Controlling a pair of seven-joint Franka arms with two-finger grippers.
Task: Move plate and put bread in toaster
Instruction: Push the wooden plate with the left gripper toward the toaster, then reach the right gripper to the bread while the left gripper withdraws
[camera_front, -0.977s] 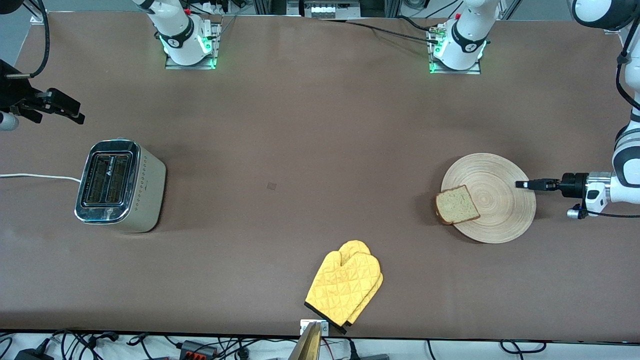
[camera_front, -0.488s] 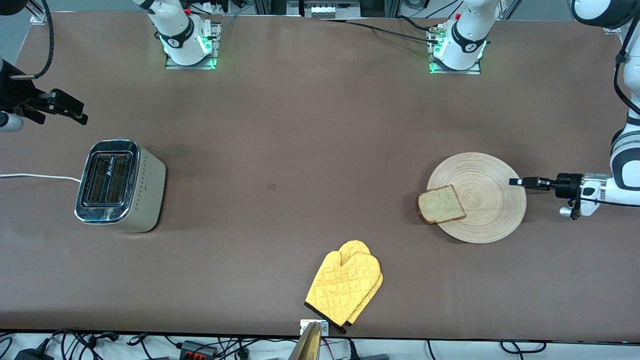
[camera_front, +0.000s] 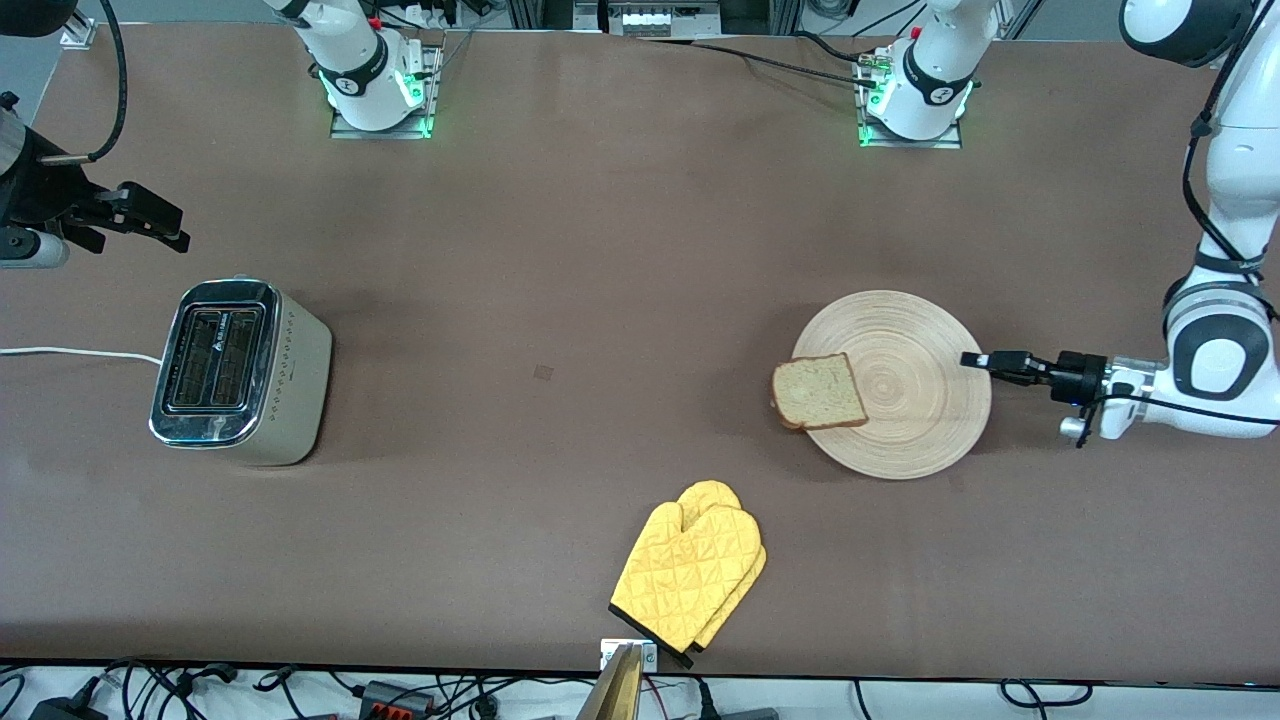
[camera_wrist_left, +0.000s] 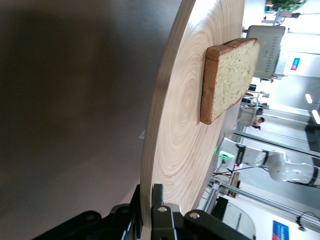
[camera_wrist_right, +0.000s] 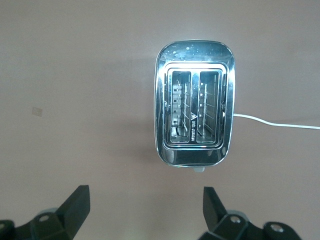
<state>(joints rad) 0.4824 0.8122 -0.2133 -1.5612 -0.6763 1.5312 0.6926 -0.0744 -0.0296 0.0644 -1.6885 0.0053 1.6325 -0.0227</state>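
The round light-wood plate (camera_front: 915, 400) is held up off the table by my left gripper toward the left arm's end. A tan bread slice (camera_front: 819, 391) rests on its edge that faces the toaster, partly overhanging. My left gripper (camera_front: 975, 361) is shut on the plate's rim at the side away from the bread; the left wrist view shows the plate (camera_wrist_left: 182, 135), the bread (camera_wrist_left: 227, 77) and my gripper (camera_wrist_left: 149, 210) clamping the rim. The toaster (camera_front: 240, 370) stands toward the right arm's end with both slots empty. My right gripper (camera_front: 165, 228) is open in the air beside the toaster, which shows in its wrist view (camera_wrist_right: 194, 102) above the gripper (camera_wrist_right: 145, 205).
A yellow oven mitt (camera_front: 690, 575) lies near the table's front edge, nearer the camera than the plate. The toaster's white cord (camera_front: 75, 352) runs off toward the table's end. A small mark (camera_front: 543, 372) is on the brown table between toaster and plate.
The left gripper has lifted the plate with the bread on it and carried it toward the toaster. The right gripper has drifted slightly toward the table's middle.
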